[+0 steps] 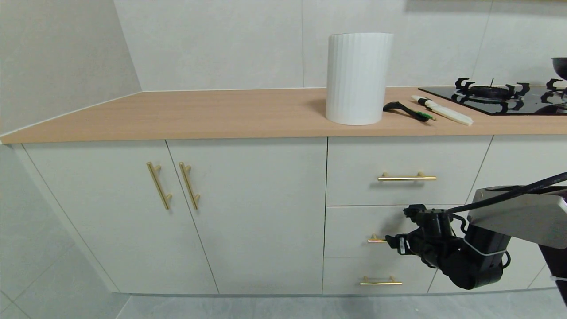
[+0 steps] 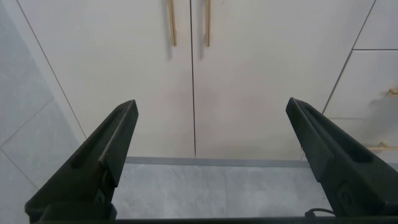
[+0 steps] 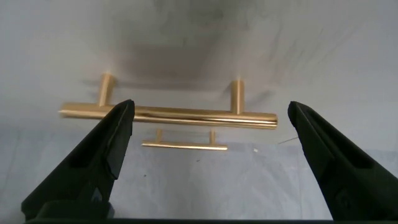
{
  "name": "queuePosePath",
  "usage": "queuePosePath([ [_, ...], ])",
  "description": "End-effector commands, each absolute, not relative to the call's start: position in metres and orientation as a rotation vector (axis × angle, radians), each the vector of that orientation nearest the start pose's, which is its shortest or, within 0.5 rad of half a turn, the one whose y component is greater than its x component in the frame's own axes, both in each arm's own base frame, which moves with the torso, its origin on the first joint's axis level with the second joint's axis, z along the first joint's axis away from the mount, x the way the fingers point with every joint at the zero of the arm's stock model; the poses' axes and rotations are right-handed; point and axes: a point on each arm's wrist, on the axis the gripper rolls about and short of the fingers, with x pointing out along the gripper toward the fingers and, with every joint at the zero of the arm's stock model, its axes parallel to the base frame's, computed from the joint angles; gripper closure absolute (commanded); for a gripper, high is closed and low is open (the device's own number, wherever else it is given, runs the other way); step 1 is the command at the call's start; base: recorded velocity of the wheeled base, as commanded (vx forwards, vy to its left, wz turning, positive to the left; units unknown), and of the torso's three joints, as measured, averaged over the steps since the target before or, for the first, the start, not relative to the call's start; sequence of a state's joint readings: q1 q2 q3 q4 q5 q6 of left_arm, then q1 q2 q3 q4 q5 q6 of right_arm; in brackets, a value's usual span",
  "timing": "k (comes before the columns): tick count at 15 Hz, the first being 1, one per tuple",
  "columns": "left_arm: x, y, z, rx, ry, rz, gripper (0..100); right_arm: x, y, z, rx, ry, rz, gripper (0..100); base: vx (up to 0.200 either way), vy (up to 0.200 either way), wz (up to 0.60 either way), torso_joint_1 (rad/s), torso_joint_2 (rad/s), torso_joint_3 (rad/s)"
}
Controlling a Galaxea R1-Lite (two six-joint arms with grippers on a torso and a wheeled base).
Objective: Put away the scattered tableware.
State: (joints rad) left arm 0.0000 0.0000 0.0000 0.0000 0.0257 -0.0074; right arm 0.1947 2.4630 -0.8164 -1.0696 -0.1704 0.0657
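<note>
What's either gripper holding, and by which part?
Nothing. Right gripper is open at the middle drawer handle, not clamped on it; left gripper is open and empty.

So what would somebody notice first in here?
Probably the tall white ribbed holder standing on the wooden counter, with a few utensils lying beside it, toward the stove. Lower down, the right gripper is open, right in front of the middle drawer's gold handle.
</note>
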Motion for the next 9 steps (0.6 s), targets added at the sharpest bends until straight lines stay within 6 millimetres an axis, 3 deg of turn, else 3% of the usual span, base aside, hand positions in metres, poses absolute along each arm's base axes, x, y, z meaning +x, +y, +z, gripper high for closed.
queuePosePath([
  [1,-0.023,0.001,0.075,-0.008,0.0,0.026,0,0.378,0.071,-0.051,-0.04,0.566,0.0,0,0.0,0.0,0.0,0.0,0.0,0.0],
  [9,-0.023,0.001,0.075,-0.008,0.0,0.026,0,0.382,0.07,-0.065,-0.053,0.589,-0.027,0,0.0,0.0,0.0,0.0,0.0,0.0],
])
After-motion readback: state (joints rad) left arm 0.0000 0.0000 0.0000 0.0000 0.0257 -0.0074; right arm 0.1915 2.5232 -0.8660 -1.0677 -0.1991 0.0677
